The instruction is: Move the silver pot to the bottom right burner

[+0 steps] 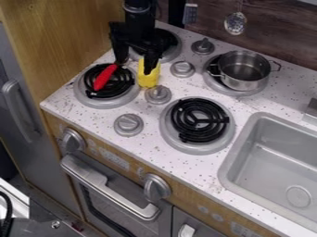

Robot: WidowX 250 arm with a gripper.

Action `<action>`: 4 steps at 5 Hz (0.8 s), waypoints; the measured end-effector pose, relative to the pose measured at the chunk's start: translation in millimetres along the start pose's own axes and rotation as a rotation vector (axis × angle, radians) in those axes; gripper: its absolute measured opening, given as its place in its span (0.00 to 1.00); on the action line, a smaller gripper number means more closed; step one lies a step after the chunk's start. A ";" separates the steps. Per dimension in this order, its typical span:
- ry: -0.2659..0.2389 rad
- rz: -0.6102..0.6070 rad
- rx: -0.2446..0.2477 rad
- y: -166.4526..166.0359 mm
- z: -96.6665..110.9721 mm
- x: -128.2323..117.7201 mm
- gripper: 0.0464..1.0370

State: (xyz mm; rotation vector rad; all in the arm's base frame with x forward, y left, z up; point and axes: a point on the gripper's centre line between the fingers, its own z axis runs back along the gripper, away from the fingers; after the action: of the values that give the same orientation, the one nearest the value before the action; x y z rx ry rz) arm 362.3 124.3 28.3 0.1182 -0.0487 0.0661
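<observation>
The gripper [135, 67] hangs at the upper left over the gap between the two left burners, its fingers spread apart and open, well to the left of the pot. The silver pot [244, 76] stands upright on the back right burner [230, 90], a handle on either side. In front of it, the bottom right burner [198, 121] has a bare black coil.
A red object [104, 77] lies on the front left burner [86, 97]. A yellow object [149, 74] stands beside the gripper's right finger. Several grey knobs [158, 94] rise between the burners. The sink [272, 162] is at the right.
</observation>
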 end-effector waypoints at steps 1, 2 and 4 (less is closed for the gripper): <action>0.044 -0.005 -0.014 -4.7 -15.5 -5.5 0.96; 0.001 -0.096 -0.045 -34.8 -16.5 11.8 0.96; -0.135 -0.373 -0.098 -128.3 -4.6 40.2 0.96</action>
State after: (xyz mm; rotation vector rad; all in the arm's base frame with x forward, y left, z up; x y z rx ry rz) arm 411.3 0.3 10.9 0.0318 -0.1634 -0.3168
